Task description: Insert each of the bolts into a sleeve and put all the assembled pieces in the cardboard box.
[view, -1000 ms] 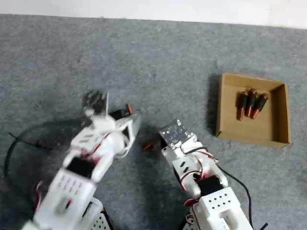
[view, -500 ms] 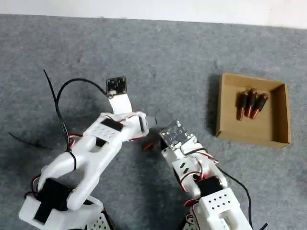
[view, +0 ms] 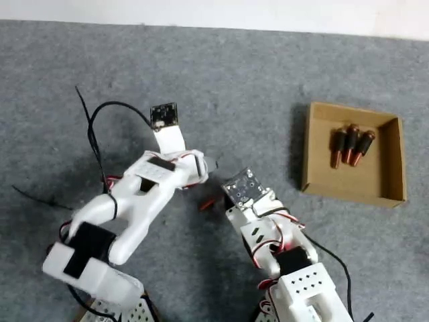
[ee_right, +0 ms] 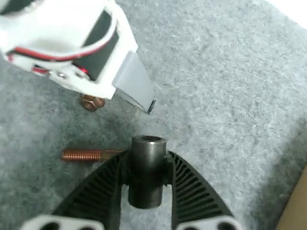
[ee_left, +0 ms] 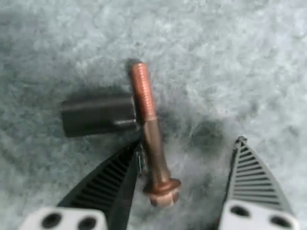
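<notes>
A copper bolt [ee_left: 151, 139] lies on the grey carpet with a dark sleeve [ee_left: 96, 116] touching its shank. My left gripper [ee_left: 189, 143] hangs open over it, and the bolt head sits between the fingers, close to one of them. In the high view, the left gripper [view: 205, 166] is near the middle of the carpet. My right gripper [ee_right: 147, 158] is shut on another dark sleeve [ee_right: 146, 175], whose open end faces up. A second bolt [ee_right: 86, 155] lies beside that sleeve and shows red in the high view [view: 206, 203]. The cardboard box [view: 308, 151] stands at the right.
Three assembled pieces [view: 350, 145] lie side by side in the box's far half. The left arm's finger [ee_right: 135, 84] hangs close ahead of the right gripper, with a bolt head [ee_right: 91, 102] below it. Black cables [view: 94, 127] loop over the carpet at left.
The left arm has swung its gripper right, toward the right gripper, and turned it down over the bolt and sleeve. The right arm has kept still with its sleeve.
</notes>
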You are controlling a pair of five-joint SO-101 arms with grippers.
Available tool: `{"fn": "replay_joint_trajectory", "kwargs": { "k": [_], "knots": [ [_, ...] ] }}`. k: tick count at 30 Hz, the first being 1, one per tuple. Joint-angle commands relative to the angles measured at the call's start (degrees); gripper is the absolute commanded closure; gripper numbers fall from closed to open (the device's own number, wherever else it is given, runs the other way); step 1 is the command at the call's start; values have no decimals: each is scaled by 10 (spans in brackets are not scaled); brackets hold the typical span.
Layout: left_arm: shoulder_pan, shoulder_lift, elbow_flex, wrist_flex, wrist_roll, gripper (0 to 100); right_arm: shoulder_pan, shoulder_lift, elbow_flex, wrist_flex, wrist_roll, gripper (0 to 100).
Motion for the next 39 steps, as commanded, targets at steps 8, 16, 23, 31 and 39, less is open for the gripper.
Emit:
{"fn": "replay_joint_trajectory", "kwargs": {
  "k": [8, 16, 23, 31, 39],
  "knots": [
    [-39, 18, -51, 4, 2, 910, 8, -11, -6, -15, 1, 994],
    [-41, 19, -48, 6, 1, 994, 8, -9, -5, -15, 1, 994],
    [-35, 6, -53, 22, -54, 994, 8, -11, 9, -17, 3, 994],
    [-18, -171, 38, 23, -260, 994, 8, -11, 10, -18, 3, 994],
    [-31, -415, 175, 37, -709, 994, 24, -11, 10, -22, 1, 994]
  ]
}}
